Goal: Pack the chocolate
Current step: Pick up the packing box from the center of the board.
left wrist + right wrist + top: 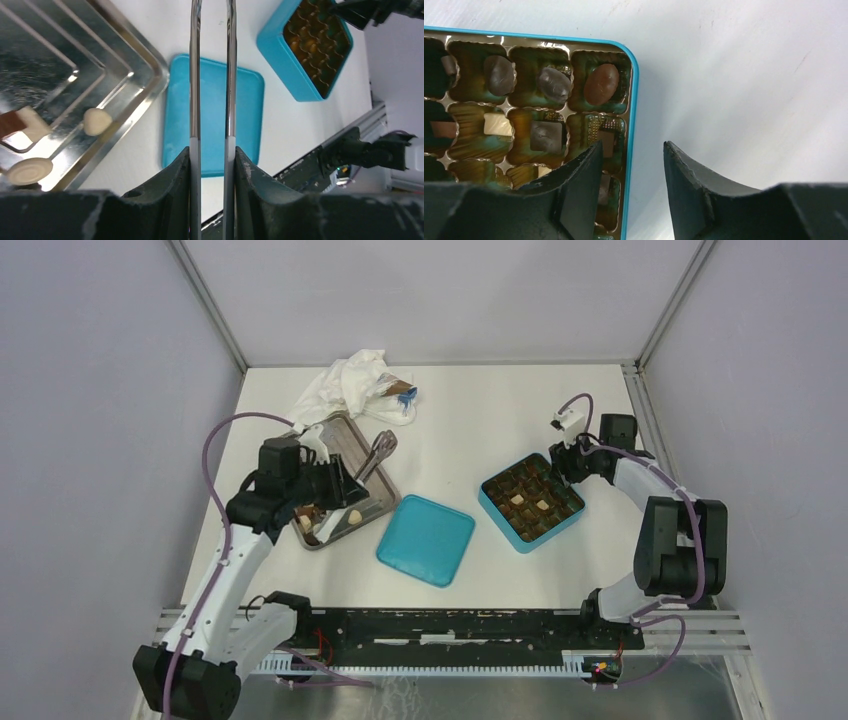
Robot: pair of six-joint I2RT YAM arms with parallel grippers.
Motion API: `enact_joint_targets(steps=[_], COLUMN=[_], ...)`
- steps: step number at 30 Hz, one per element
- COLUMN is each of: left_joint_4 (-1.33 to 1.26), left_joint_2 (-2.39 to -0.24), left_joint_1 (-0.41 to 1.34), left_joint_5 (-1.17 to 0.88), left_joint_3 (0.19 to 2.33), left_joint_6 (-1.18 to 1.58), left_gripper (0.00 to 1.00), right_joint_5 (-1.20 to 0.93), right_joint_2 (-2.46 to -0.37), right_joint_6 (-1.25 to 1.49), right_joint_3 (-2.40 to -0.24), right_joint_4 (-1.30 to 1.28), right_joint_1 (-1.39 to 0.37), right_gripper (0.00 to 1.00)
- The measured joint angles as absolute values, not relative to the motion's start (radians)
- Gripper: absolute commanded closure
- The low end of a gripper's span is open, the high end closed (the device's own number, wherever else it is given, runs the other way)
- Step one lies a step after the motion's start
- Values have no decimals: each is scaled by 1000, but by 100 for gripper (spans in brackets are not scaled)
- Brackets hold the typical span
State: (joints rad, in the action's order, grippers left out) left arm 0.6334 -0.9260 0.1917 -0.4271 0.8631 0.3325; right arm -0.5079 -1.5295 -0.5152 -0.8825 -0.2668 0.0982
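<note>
My left gripper (343, 486) (212, 150) is shut on a pair of metal tongs (377, 454) (195, 75), whose two arms run straight up the left wrist view with a gap between them. It hovers over the metal tray (347, 436) (75, 50), where cream chocolate (97, 121) and a flat round piece (29, 171) lie. My right gripper (556, 460) (631, 150) is open at the teal box (531, 502) (634, 100); one finger is over the cells and the other outside the wall. Several chocolates fill cells, among them a brown oval one (601, 83).
The teal lid (426, 539) (215, 120) lies flat between tray and box. A crumpled white cloth with wrappers (352, 385) sits behind the tray. The teal box (280, 55) shows at the upper right of the left wrist view.
</note>
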Motion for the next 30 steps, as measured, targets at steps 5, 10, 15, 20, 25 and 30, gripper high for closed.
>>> enact_joint_targets(steps=[5, 10, 15, 20, 25, 30], left_joint_4=[563, 471, 376, 280, 206, 140], left_joint_2=[-888, -883, -910, -953, -995, -1061], left_joint_1=[270, 455, 643, 760, 876, 970], left_joint_5=[-483, -455, -390, -316, -253, -189], left_joint_3=[815, 794, 774, 735, 728, 728], left_joint_6=[393, 459, 511, 528, 525, 494], left_gripper=[98, 98, 98, 98, 98, 98], right_joint_5=[-508, -512, -510, -509, -514, -519], right_joint_2=[-1573, -1581, -1576, -1482, -1308, -1187], right_joint_6=[-519, -513, -512, -514, -530, -555], right_joint_3=[-894, -894, -890, -830, -757, -711], right_joint_4=[-263, -254, -237, -208, -162, -112], right_joint_1=[98, 97, 95, 95, 95, 94], right_gripper=[66, 86, 100, 100, 100, 100])
